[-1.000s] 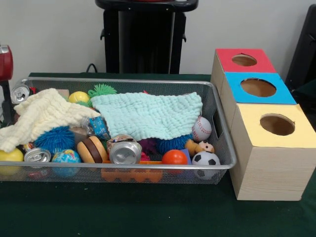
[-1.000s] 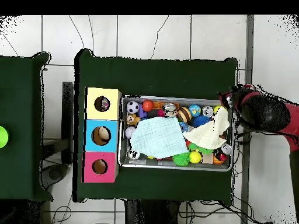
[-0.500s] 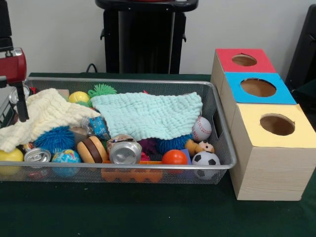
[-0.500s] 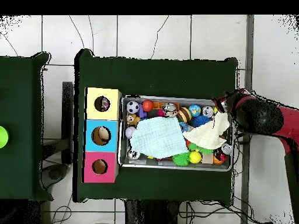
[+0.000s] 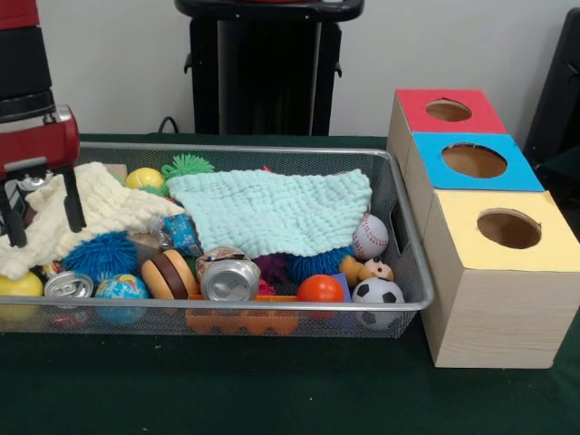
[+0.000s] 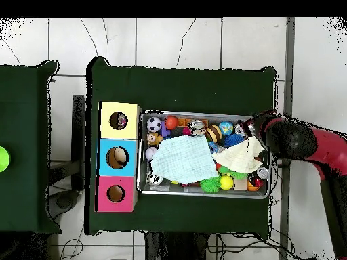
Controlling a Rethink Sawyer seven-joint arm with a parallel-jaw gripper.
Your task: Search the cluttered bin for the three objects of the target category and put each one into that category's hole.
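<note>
My gripper point(image 5: 43, 216) hangs open at the left end of the wire bin point(image 5: 412, 272), its two black fingers point(image 5: 74, 201) spread just over the cream cloth point(image 5: 91, 207) and holding nothing. From overhead the gripper point(image 6: 259, 135) sits at the bin's right end. A mint cloth point(image 5: 272, 210) covers the bin's middle. Around the cloths lie a baseball point(image 5: 370, 236), a soccer ball point(image 5: 377, 294), an orange ball point(image 5: 320, 289), two cans point(image 5: 231, 279) point(image 5: 68, 285), a blue spiky ball point(image 5: 100, 254) and a burger toy point(image 5: 169, 274). Beside the bin stands a box with a red hole point(image 5: 449, 110), a blue hole point(image 5: 474, 160) and a yellow hole point(image 5: 508, 228).
A green spiky ball point(image 5: 188, 166) and a yellow ball point(image 5: 145, 178) lie along the bin's far wall. The hole box point(image 6: 118, 157) touches the bin's end point(image 6: 142, 152) in the overhead view. Dark green cloth point(image 5: 272, 390) covers the table in front.
My gripper has come in from the bin's left edge and dropped lower, so both fingers now show over the cream cloth. Nothing in the bin has moved.
</note>
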